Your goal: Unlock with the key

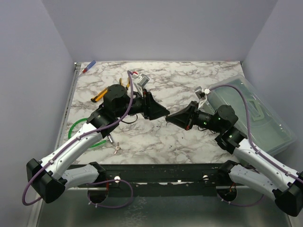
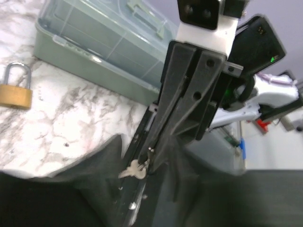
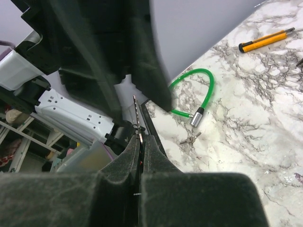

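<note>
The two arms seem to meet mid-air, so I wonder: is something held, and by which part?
The right gripper pinches a small key between its fingertips, near one end; which end is unclear.

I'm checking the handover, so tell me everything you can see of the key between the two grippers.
The key is small and silvery, apparently metal, with a rounded head. The right gripper pinches it at its fingertips, jaws shut on it, in the air above the marble table. From the right wrist it shows edge-on, as a thin upright strip. The left gripper's dark fingers flank it; whether they touch it is unclear.
</note>
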`<state>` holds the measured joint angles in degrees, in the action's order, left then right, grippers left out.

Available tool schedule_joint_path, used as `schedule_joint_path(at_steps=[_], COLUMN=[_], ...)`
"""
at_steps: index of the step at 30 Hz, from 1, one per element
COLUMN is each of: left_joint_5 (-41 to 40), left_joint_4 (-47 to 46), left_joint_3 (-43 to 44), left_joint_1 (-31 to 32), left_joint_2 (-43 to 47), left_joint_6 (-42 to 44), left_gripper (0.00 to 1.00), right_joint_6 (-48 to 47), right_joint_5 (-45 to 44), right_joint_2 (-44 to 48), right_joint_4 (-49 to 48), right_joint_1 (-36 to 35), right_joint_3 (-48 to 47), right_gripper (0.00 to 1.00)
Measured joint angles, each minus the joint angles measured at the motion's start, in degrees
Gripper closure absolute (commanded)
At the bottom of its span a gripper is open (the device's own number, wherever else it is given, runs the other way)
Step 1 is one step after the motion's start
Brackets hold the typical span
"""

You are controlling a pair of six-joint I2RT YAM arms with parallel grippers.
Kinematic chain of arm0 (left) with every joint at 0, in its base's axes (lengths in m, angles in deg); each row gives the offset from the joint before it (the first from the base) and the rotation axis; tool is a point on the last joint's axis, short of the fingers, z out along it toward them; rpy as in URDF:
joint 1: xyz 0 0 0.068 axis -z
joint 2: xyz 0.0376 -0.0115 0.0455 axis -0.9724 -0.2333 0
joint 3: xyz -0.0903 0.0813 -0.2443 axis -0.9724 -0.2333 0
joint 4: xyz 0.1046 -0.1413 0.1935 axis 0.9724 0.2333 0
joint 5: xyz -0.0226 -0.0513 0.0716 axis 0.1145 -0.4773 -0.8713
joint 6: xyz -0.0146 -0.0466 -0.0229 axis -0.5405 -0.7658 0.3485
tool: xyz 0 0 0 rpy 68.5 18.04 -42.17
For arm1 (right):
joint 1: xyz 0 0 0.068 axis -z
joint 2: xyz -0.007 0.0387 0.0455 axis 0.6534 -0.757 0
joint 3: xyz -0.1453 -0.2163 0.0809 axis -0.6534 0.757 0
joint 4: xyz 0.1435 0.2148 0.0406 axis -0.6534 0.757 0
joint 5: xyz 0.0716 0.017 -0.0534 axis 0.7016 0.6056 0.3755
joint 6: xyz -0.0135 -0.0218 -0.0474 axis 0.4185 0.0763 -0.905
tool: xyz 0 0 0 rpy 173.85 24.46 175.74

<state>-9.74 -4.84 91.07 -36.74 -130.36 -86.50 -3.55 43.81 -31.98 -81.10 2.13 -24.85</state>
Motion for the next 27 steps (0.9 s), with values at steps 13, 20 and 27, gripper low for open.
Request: schedule_joint_path(at_steps=[13,20,27], left_joint_5=[-8.41,-14.19,-18.67], left_joint_4=[6.73,10.38,11.32], left_joint_3=[0.07,1.62,6.14], left_joint_1=[0.00,0.00,1.75], left_joint_2=[0.42,-2.91,-15.21], left_joint_6=[5.40,11.76,18.75], left_gripper=[0.01,0.03,0.03], right_joint_6=[2.05,4.46,4.46], right_joint_5=[-21.11,-40.26,-48.57], right_joint_2=[6.23,5.35,6.43], right_joint_4=[18.56,36.52,45.20], right_joint_1=[0.00,0.00,0.00], right_joint_3=[-0.04,-7.21,-15.78], right_gripper=[1.00,0.99,0.99])
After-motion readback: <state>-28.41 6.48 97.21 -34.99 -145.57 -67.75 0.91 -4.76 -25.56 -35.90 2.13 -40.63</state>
